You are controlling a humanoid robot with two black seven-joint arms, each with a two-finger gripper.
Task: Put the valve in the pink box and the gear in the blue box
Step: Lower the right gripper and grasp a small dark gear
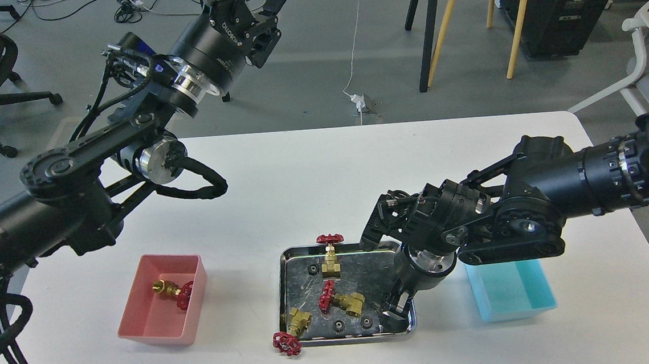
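A steel tray [282,290] holds three brass valves: one at the back [330,265], one in the middle [345,301], one at the front left [297,320] with its red handwheel over the rim. Black gears lie at the tray's back left [311,269] and front [338,325] [367,320]. The pink box [140,320] holds one valve [172,291]. The blue box [515,300] looks empty and is partly hidden by my right arm. My right gripper [395,309] points down into the tray's front right corner; its fingers are dark and small. My left gripper [249,1] is raised far behind the table, open and empty.
The white table [301,178] carries only the tray and the two boxes. My right arm's wrist hangs over the tray's right edge and the blue box's left wall. Chairs, stool legs and cables are on the floor beyond the table.
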